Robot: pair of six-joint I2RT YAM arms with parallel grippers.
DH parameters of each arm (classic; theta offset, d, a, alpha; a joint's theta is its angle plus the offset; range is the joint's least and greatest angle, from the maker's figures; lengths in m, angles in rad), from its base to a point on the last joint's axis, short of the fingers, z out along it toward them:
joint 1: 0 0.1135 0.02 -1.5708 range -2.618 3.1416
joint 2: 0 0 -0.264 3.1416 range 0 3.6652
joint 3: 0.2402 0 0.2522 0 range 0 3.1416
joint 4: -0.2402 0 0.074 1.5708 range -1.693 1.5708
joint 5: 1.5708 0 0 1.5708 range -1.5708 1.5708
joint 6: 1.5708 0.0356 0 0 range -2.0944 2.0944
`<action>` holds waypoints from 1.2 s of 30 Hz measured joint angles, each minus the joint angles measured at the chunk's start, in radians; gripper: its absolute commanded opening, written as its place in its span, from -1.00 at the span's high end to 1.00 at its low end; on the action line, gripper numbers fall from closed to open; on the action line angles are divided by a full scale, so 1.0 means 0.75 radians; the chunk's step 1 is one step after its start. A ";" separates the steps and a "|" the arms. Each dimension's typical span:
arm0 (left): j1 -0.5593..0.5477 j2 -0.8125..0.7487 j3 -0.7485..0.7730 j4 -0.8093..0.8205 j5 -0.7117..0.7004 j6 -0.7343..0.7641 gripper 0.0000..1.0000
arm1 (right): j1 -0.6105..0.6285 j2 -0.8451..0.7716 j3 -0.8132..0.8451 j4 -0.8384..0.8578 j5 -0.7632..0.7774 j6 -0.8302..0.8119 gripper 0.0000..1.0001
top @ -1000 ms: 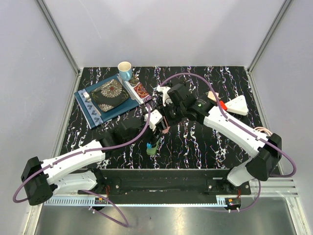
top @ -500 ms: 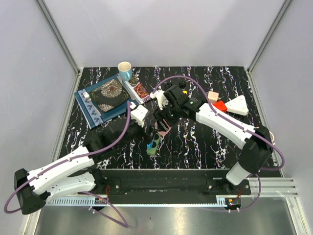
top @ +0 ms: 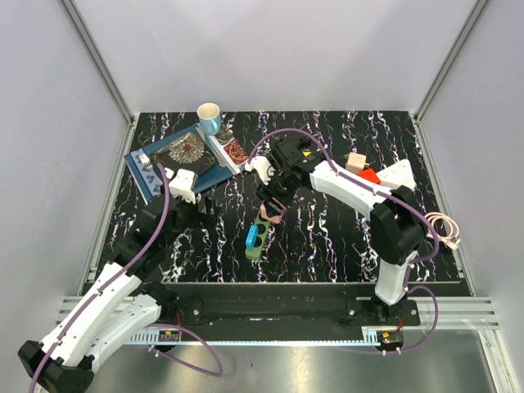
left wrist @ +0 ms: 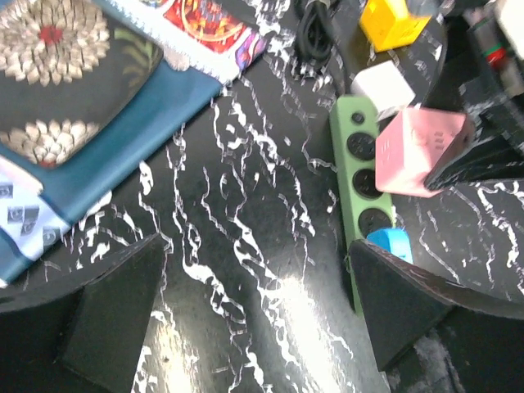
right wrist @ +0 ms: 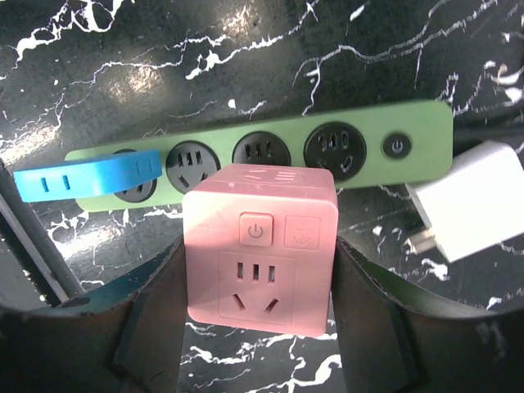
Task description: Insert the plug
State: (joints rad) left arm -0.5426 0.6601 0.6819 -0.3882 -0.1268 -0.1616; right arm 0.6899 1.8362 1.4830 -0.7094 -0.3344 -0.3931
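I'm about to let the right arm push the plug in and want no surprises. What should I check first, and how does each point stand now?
1. Right hand gripping pink cube plug: ok, a finger on each side.
2. Free socket on green power strip: ok, three show uncovered.
3. Prongs lined up with a socket: cannot tell, prongs hidden.
4. Strip steadied: not ok, left hand open, holding nothing.
5. Blue plug and white adapter clear of the free sockets: ok.
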 measured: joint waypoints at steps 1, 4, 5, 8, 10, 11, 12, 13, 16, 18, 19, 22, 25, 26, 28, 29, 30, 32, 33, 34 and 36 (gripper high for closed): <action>0.019 -0.005 -0.013 -0.022 0.008 -0.009 -0.98 | -0.003 0.022 0.015 0.002 -0.015 -0.022 1.00; 0.043 -0.006 -0.046 -0.078 0.031 -0.042 -0.98 | -0.007 0.078 0.062 0.004 -0.055 -0.080 1.00; 0.045 -0.006 -0.051 -0.095 0.042 -0.051 -0.98 | -0.008 0.089 0.076 0.004 -0.066 -0.095 0.99; 0.045 -0.006 -0.055 -0.122 0.091 -0.079 -0.98 | -0.012 0.108 0.116 0.004 -0.086 -0.122 1.00; 0.045 -0.003 -0.058 -0.118 0.135 -0.101 -0.98 | -0.020 0.111 0.131 0.004 -0.110 -0.129 0.99; 0.045 0.006 -0.061 -0.117 0.159 -0.111 -0.98 | -0.026 0.111 0.136 0.005 -0.125 -0.131 0.99; 0.045 0.019 -0.065 -0.113 0.180 -0.121 -0.98 | -0.033 0.111 0.139 0.006 -0.141 -0.133 0.99; 0.043 0.036 -0.068 -0.108 0.201 -0.134 -0.98 | -0.038 0.111 0.141 0.006 -0.153 -0.133 1.00; 0.028 0.107 -0.068 -0.102 0.236 -0.164 -0.98 | -0.048 0.111 0.142 0.006 -0.186 -0.134 1.00; 0.006 0.157 -0.068 -0.104 0.241 -0.180 -0.98 | -0.049 0.112 0.142 -0.001 -0.208 -0.135 1.00; -0.004 0.167 -0.068 -0.106 0.241 -0.185 -0.98 | -0.049 0.113 0.142 -0.004 -0.221 -0.138 0.99; -0.021 0.165 -0.068 -0.106 0.239 -0.201 -0.98 | -0.049 0.122 0.142 -0.018 -0.257 -0.150 1.00; -0.021 0.150 -0.068 -0.106 0.233 -0.208 -0.98 | -0.049 0.132 0.142 -0.031 -0.279 -0.167 1.00; -0.021 0.145 -0.068 -0.106 0.232 -0.210 -0.98 | -0.049 0.135 0.143 -0.030 -0.280 -0.172 1.00; -0.021 0.141 -0.068 -0.107 0.230 -0.212 -0.98 | -0.049 0.141 0.146 -0.031 -0.278 -0.181 0.99; -0.021 0.141 -0.068 -0.107 0.230 -0.214 -0.98 | -0.048 0.146 0.149 -0.030 -0.278 -0.185 1.00; -0.021 0.141 -0.068 -0.108 0.230 -0.215 -0.98 | -0.048 0.150 0.149 -0.030 -0.276 -0.189 1.00; -0.021 0.140 -0.068 -0.108 0.230 -0.215 -0.98 | -0.048 0.155 0.149 -0.033 -0.273 -0.195 0.99; -0.021 0.139 -0.068 -0.108 0.229 -0.215 -0.98 | -0.047 0.157 0.150 -0.034 -0.273 -0.198 0.99; -0.021 0.136 -0.068 -0.108 0.229 -0.215 -0.98 | -0.047 0.160 0.150 -0.034 -0.272 -0.200 1.00; -0.021 0.129 -0.068 -0.108 0.227 -0.215 -0.98 | -0.046 0.169 0.150 -0.034 -0.264 -0.203 1.00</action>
State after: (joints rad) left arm -0.5583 0.7570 0.6312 -0.4694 0.0437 -0.3225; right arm 0.6556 1.9633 1.5955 -0.7345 -0.5323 -0.5457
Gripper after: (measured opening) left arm 0.987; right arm 0.655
